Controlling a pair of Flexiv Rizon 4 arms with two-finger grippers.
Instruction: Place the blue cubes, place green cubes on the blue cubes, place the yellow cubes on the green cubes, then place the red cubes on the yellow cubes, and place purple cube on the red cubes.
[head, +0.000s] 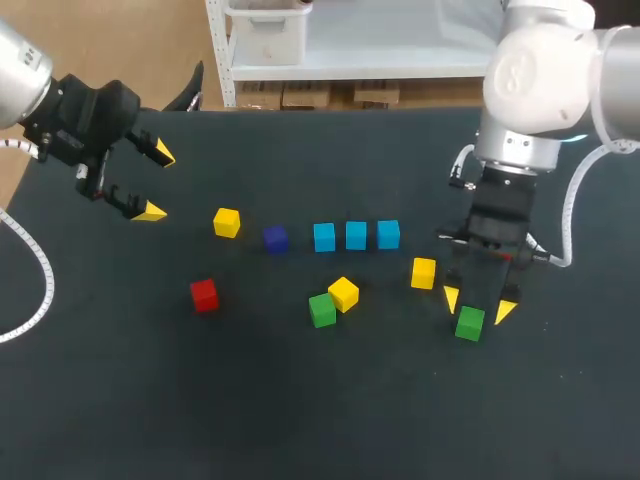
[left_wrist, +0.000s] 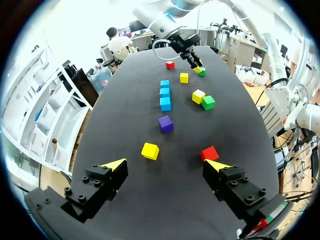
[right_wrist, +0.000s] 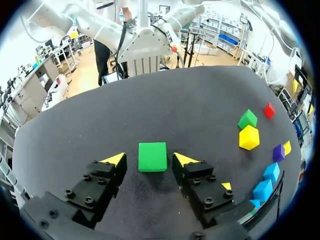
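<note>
Three blue cubes in one side-to-side row

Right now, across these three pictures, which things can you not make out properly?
Left wrist view: the far green cube is mostly covered by the right arm's jaws.
Right wrist view: the near yellow cube and the last blue cube are almost hidden behind that arm's own jaws.
Right wrist view: the far yellow cube sits half behind the purple cube.
</note>
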